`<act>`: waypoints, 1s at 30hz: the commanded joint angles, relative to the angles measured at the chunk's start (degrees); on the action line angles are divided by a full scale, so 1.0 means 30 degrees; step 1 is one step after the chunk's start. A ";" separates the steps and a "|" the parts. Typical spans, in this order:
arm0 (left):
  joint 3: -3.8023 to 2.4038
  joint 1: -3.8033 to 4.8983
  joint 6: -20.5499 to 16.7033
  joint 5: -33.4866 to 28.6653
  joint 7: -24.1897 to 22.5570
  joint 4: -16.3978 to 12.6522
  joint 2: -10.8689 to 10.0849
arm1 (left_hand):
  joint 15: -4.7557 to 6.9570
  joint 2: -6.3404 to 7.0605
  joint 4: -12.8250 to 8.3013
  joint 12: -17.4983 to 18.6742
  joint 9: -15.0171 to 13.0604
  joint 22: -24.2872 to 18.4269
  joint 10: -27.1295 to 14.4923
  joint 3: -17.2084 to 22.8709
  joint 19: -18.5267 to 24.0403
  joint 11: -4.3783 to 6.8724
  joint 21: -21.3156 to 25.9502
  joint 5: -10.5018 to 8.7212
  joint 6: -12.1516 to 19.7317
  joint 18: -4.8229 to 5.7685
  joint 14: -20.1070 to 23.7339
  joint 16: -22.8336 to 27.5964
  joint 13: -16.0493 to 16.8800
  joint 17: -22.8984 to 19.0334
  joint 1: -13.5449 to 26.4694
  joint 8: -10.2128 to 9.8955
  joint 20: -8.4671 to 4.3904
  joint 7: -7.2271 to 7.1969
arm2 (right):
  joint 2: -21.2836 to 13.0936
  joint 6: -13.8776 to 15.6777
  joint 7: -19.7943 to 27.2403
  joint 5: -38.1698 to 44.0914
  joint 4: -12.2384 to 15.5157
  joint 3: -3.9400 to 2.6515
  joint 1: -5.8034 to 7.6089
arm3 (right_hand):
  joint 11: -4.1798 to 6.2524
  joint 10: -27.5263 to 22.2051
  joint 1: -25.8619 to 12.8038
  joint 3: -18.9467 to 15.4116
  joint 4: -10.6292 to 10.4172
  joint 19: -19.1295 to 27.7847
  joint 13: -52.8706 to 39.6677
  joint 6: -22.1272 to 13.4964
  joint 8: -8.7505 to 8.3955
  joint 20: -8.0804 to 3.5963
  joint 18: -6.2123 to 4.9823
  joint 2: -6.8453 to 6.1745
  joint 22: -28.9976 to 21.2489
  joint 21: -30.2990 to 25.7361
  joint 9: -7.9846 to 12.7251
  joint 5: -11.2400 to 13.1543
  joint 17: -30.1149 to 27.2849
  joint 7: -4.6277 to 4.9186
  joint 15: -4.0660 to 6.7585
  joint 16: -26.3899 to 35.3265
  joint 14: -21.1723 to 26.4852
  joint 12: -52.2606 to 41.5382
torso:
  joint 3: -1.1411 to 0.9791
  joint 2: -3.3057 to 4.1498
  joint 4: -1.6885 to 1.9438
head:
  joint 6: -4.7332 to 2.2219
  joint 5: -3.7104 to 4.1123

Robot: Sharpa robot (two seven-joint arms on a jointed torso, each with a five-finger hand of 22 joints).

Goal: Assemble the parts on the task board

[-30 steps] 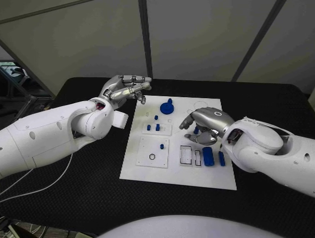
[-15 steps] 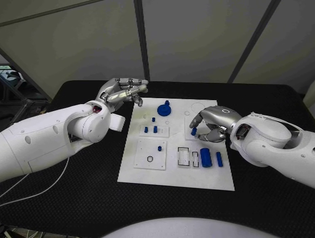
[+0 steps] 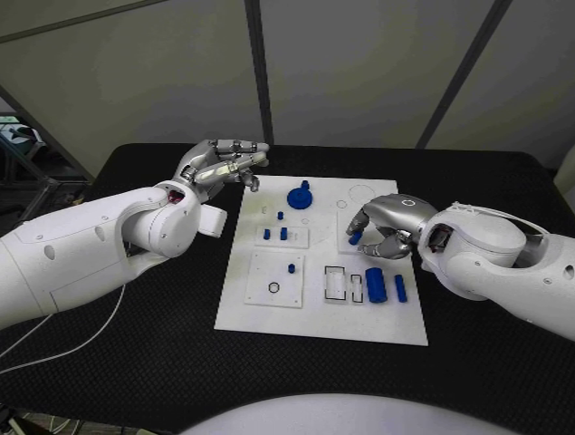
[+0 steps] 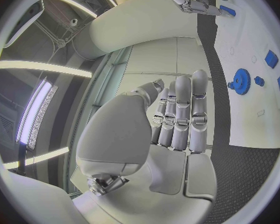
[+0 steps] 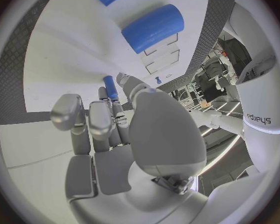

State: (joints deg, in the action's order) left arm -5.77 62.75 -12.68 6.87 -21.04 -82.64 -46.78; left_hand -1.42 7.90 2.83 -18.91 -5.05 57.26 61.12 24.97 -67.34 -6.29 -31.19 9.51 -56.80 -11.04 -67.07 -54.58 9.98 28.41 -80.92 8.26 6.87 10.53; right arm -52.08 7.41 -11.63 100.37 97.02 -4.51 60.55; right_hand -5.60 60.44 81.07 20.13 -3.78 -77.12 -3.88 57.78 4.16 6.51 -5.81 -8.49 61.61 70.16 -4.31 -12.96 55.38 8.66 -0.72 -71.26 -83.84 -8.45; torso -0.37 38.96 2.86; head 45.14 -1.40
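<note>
The white task board (image 3: 324,319) lies mid-table. My right hand (image 3: 384,227) hovers over its right side and has a small blue peg (image 3: 354,239) between its open thumb and fingers, not yet gripped; the right wrist view shows the peg (image 5: 110,87) standing up from the fingertips. A thick blue cylinder (image 3: 376,284) and a thin blue bar (image 3: 401,288) lie on the board nearer me than that hand. A blue gear (image 3: 303,196) sits at the far end. My left hand (image 3: 222,165) is raised off the board's far-left corner, fingers straight and side by side (image 4: 180,112), holding nothing.
Two short blue pegs (image 3: 275,234) stand in a small oblong plate left of centre, and a tiny one (image 3: 281,216) sits beyond them. Rectangular slots (image 3: 338,284) and a plate with a ring (image 3: 277,277) are on the near half. Black table (image 3: 144,362) surrounds the board.
My right hand has shifted slightly towards the board's right edge and has its open fingers around the blue peg. The left hand has stayed put.
</note>
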 commanded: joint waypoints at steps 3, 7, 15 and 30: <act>-0.0016 0.0039 0.0277 -0.0038 0.0065 0.0007 0.0001 | -0.0004 -0.0062 -0.0023 -0.0094 0.0031 -0.0021 -0.0160 -0.0046 0.0101 0.0024 0.0110 0.0108 0.0085 0.0200 0.0069 0.0100 0.0021 -0.0030 -0.0031 0.0096 0.0014 0.0077 | 0.0092 -0.0057 -0.0187 0.0308 -0.0016 -0.0007 0.0023 | 0.0293 0.1441 0.0347 0.0666 -0.0019 -0.0578 -0.0149 0.0983 0.0432 -0.0142 0.0113 0.0715 0.0887 0.0713 -0.0181 0.0758 0.0737 -0.0115 0.0263 -0.0402 -0.0417 -0.0759 | -0.0015 -0.0022 -0.0015 | 0.0030 -0.0023; -0.0017 0.0039 0.0289 -0.0038 0.0077 0.0012 0.0023 | -0.0010 -0.0065 -0.0010 -0.0108 0.0034 -0.0026 -0.0174 -0.0062 0.0103 0.0017 0.0117 0.0106 0.0093 0.0201 0.0075 0.0099 0.0025 -0.0037 -0.0007 0.0103 0.0017 0.0083 | 0.0148 0.0473 0.0016 0.0277 -0.0046 -0.0007 0.0023 | 0.0526 0.2185 0.0491 0.1006 -0.0062 -0.0867 -0.0265 0.1661 0.0739 -0.0286 0.0240 0.1025 0.1519 0.1184 -0.0313 0.1187 0.1032 -0.0263 0.0415 -0.0634 -0.0509 -0.1089 | -0.0016 -0.0033 -0.0023 | 0.0060 -0.0054; -0.0018 0.0039 0.0319 -0.0038 0.0106 0.0003 0.0040 | -0.0010 -0.0065 -0.0010 -0.0108 0.0034 -0.0026 -0.0174 -0.0062 0.0103 0.0017 0.0117 0.0106 0.0093 0.0201 0.0075 0.0099 0.0025 -0.0037 -0.0007 0.0103 0.0017 0.0083 | 0.0172 0.1481 -0.0159 0.0363 -0.0144 -0.0008 0.0023 | 0.0796 0.3026 0.1137 0.1608 0.0356 -0.1095 -0.0537 0.2318 0.1094 -0.0538 0.0346 0.1405 0.2083 0.1617 -0.0485 0.1353 0.1317 -0.0403 0.0675 -0.0862 -0.0550 -0.1457 | -0.0010 -0.0038 -0.0016 | 0.0103 -0.0062; -0.0017 0.0035 0.0321 -0.0038 0.0073 0.0017 0.0040 | -0.0018 -0.0071 0.0005 -0.0135 0.0038 -0.0036 -0.0197 -0.0088 0.0106 0.0010 0.0129 0.0101 0.0107 0.0202 0.0083 0.0095 0.0032 -0.0049 0.0024 0.0116 0.0024 0.0087 | -0.0418 0.2346 0.0197 0.0028 0.0804 -0.0078 0.0022 | 0.0758 0.3139 0.1432 0.2194 0.1002 -0.1142 -0.0744 0.2377 0.1118 -0.0609 0.0398 0.1011 0.2358 0.1840 -0.0525 0.0785 0.1264 -0.0329 0.0682 -0.0886 -0.0507 -0.1431 | -0.0040 -0.0037 -0.0059 | 0.0079 -0.0178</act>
State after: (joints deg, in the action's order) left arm -5.78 62.76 -12.37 6.87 -20.64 -82.58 -46.72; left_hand -1.43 7.90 2.83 -19.24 -5.00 57.22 60.91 24.97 -67.34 -6.08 -31.19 9.51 -56.80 -11.04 -67.07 -54.58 10.02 28.35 -80.92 8.26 6.87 10.53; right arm -53.19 11.89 -11.86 101.01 98.66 -4.60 60.50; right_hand -3.77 69.01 84.24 26.56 -0.92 -80.39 -6.08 64.78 7.44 4.71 -5.79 -5.93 68.61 75.56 -5.45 -10.28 59.26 7.27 1.05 -73.77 -83.94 -12.61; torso -0.45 38.85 2.75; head 45.31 -1.87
